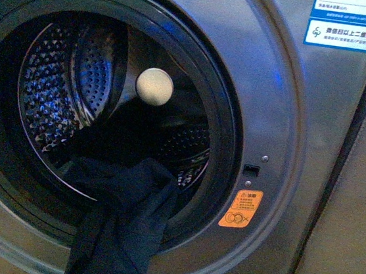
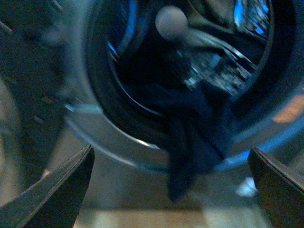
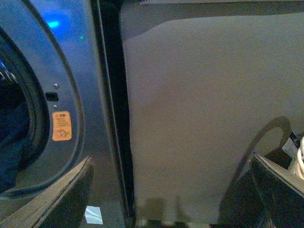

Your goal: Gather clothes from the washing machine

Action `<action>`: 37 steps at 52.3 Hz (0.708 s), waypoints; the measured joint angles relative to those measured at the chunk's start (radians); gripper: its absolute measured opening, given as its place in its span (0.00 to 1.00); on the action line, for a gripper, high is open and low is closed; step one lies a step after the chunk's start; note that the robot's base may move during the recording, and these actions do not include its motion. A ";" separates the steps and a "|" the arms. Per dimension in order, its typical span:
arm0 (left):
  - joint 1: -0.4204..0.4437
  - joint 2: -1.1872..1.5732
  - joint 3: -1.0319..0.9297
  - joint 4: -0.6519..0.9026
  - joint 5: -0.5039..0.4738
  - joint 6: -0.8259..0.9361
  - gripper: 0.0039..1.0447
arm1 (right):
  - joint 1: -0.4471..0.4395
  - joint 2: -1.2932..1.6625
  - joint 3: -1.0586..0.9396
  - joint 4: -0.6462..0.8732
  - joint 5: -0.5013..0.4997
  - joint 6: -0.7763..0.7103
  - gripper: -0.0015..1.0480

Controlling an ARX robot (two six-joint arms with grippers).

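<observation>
Dark navy soft fabric garment (image 1: 122, 236) hangs half out over the porthole rim of the grey metallic front-loading washing machine (image 1: 290, 123), lower centre of frame. Left pincer (image 2: 169, 149) spread, empty, facing it. Right pincer (image 3: 171, 157) spread, empty. Nothing grasped yet; whole collection apparently remains.
</observation>
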 joint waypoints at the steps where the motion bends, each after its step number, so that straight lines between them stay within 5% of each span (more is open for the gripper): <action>1: 0.029 0.061 0.014 -0.007 0.089 -0.047 0.94 | 0.000 0.000 0.000 0.000 0.000 0.000 0.93; 5: 0.048 0.301 0.074 0.113 0.208 -0.122 0.94 | 0.001 0.000 0.000 0.000 0.005 0.000 0.93; 15: -0.110 0.889 0.303 0.511 0.110 -0.136 0.94 | 0.001 0.000 0.000 0.000 0.002 0.000 0.93; 37: -0.256 1.698 0.786 0.563 -0.024 -0.042 0.94 | 0.001 0.000 0.000 0.000 0.002 0.000 0.93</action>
